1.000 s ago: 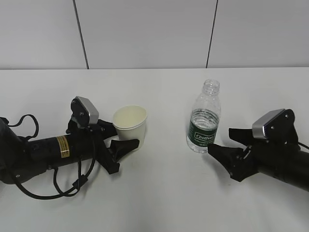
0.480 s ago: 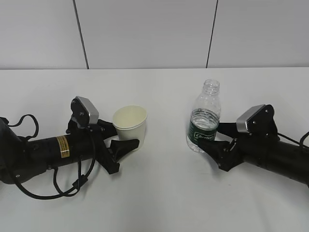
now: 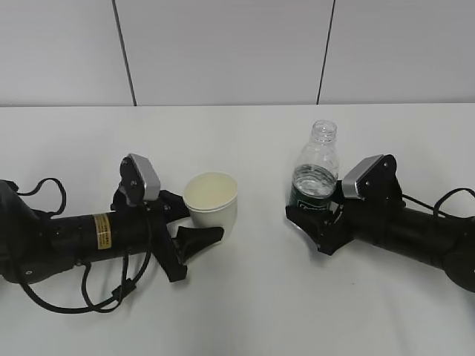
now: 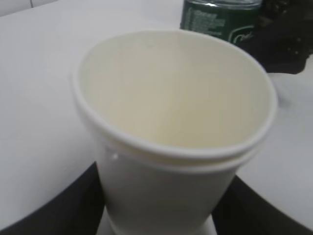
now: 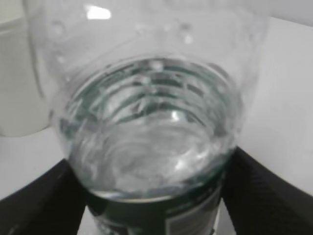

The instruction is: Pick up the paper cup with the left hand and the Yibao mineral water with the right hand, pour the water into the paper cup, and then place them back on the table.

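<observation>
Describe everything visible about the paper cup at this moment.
The paper cup is small, plain off-white, with a rolled rim and tapered sides; a second rim line just below the top may mean two nested cups. It is upright and empty and looks dry inside. It sits between the fingers of the left pincer, which flank its lower half. Whether its base rests on the table is unclear. The bottle stands apart, to its right.

A pale grey panelled wall (image 3: 223,52) is seen behind, divided by two thin dark vertical seams (image 3: 124,52). Below it, a plain white matte surface (image 3: 245,311) is spread across the view, evenly and softly lit.
</observation>
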Tool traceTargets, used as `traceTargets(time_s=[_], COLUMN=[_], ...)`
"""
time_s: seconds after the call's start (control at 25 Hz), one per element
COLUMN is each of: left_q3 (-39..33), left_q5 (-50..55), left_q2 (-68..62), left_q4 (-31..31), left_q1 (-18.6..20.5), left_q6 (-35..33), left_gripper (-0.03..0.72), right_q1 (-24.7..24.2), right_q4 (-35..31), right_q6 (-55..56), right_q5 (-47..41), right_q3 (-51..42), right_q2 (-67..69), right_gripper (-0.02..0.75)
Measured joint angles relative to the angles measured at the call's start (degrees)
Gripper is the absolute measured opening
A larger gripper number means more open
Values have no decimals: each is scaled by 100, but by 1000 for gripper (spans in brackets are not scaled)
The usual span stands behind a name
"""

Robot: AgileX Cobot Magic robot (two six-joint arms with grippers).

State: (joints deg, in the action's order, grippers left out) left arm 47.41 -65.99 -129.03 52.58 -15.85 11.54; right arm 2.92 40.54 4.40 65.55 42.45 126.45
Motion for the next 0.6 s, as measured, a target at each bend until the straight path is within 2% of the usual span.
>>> traceTargets(time_s=[0.36,0.6], left_q3=[0,0], left_q5=[49,44], left_q2=[68,135], left_q4=[248,426], left_q1=[-329,-329], left_q6=[0,0], left_gripper=[444,443], right_q1=[13,13], right_q4=[0,0], right_q6=[73,86], right_q5=[0,0], right_q3=[22,31], right_q2=[0,0], right_gripper=[585,484])
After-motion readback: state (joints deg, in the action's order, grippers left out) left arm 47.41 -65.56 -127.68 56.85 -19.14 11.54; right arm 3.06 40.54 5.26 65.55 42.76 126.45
